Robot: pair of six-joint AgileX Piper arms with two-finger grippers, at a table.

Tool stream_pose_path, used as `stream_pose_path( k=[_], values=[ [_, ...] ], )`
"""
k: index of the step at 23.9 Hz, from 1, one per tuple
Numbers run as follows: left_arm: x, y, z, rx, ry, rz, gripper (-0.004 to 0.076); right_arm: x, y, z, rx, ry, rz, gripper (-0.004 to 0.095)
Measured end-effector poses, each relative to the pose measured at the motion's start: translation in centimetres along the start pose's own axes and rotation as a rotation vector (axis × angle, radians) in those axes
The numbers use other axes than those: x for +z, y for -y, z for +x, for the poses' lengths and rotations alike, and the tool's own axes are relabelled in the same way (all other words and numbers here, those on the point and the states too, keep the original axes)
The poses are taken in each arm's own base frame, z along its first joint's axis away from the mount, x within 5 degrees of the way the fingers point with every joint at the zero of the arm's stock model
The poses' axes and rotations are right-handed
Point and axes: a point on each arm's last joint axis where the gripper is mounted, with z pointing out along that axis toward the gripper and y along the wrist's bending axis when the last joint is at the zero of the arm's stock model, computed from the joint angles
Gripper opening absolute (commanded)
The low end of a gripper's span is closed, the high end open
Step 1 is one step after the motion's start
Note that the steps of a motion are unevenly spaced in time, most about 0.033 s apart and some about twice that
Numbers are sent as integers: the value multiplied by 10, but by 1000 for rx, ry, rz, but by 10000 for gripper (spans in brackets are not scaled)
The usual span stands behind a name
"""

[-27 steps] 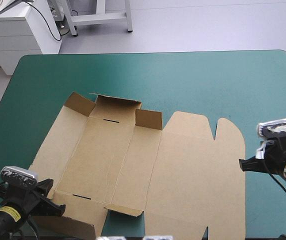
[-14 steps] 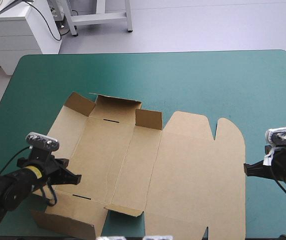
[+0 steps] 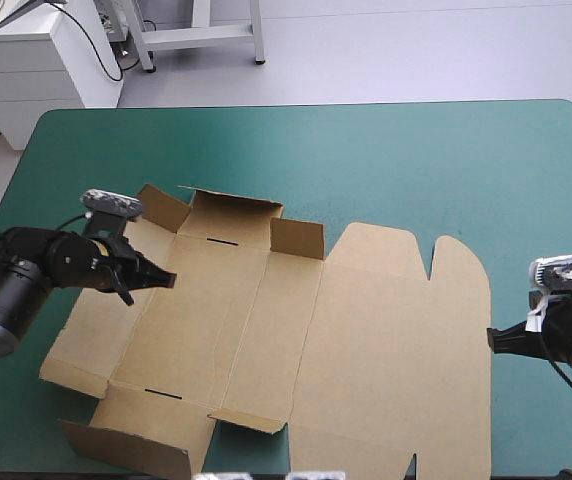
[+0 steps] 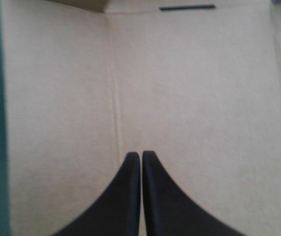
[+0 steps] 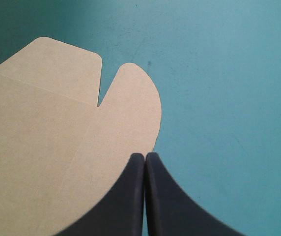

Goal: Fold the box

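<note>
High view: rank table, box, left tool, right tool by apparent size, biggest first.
1. table
2. box, spread flat over much of the table
3. left tool and right tool: both small and much alike, so not ranked against each other.

left tool (image 4: 141,156), right tool (image 5: 145,157): black curved fins; right arm (image 3: 566,338) black, seemingly yellow-labelled

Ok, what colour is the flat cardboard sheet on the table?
Plain brown, unprinted; the brown board box shows best in the high view.
</note>
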Motion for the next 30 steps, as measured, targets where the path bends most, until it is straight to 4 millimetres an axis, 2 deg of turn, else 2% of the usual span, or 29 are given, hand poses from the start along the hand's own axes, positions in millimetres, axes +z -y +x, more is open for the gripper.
stream_pose_path(
  k=[4,5,6,8,12,18,21,25,27,30],
  values=[
    [-19,-39,-8,-111,39,-56,-8,0,0,0,-19,0,-4,-21],
    [-25,-56,-3,-148,27,-46,-8,0,0,0,-23,0,-4,-21],
    [-27,-66,1,-175,16,-32,-8,0,0,0,-26,0,-4,-21],
    [-27,-101,18,-295,-30,61,-8,0,0,0,-46,0,-4,-21],
    [-19,-129,29,-342,-46,116,-8,0,0,0,-68,0,-4,-21],
    [-8,-138,32,-307,-91,125,15,0,0,0,-70,0,-4,-21],
    [-4,-140,33,-308,-100,130,124,0,0,0,-70,0,-4,-21],
    [-1,-142,33,-311,-108,136,308,0,0,0,-70,0,-4,-21],
    [0,-142,33,-312,-112,137,351,0,0,0,-70,0,-4,-21],
    [3,-142,37,-312,-136,132,355,0,0,0,-70,1,-5,-21]
  ],
)
